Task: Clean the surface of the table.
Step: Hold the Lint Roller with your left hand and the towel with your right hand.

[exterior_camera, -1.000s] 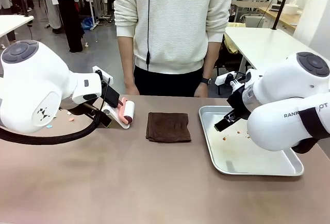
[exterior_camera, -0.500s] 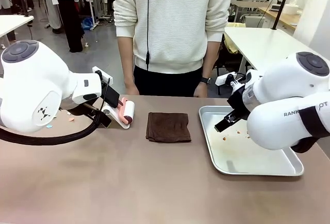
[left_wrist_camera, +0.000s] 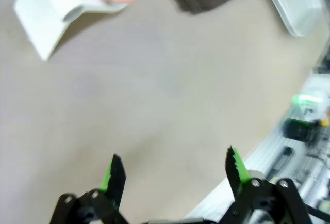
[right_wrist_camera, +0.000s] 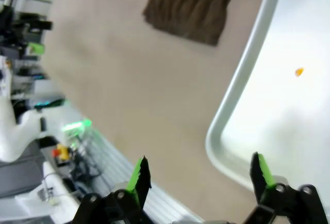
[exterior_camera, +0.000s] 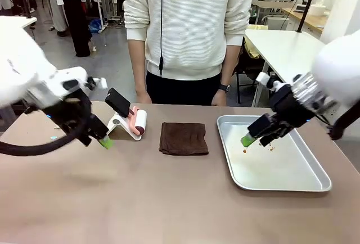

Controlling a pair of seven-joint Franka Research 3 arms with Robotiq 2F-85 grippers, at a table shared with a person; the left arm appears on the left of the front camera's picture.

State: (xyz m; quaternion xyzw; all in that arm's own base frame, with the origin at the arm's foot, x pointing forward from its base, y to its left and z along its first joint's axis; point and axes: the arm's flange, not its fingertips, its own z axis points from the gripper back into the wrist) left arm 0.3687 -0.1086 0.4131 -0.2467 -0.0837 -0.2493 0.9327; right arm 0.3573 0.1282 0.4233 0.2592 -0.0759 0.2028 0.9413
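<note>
Table [exterior_camera: 140, 199]: the brownish-taupe top runs across the whole front view. Its near edge and both ends are cut off by the frame, and everything below lies on it.

Person [exterior_camera: 188, 25]: stands at the far edge in a white ribbed jumper. We can only partly make out the hands down at the table edge.

Left arm [exterior_camera: 34, 81] and right arm [exterior_camera: 337, 69]: both white, smeared by blur, and cut off at the picture's sides.

Tray [exterior_camera: 315, 186]: shiny metal, on the right part of the table. In the right wrist view its far end runs out of frame.

Cloth [exterior_camera: 183, 138]: dark brown, folded, flat at mid-table between the tray and the roller.

Lint roller [exterior_camera: 139, 121]: leans on a white stand [exterior_camera: 119, 123]. Its handle is pink.

Left gripper [left_wrist_camera: 175, 167]: jaws spread wide over bare tabletop with nothing between them. In the front view it sits just left of the stand.

Right gripper [right_wrist_camera: 199, 172]: jaws equally wide and holding nothing, poised over the tray's left side.

Crumbs [exterior_camera: 245, 150]: a few orange specks in the tray, too small for us to identify.
</note>
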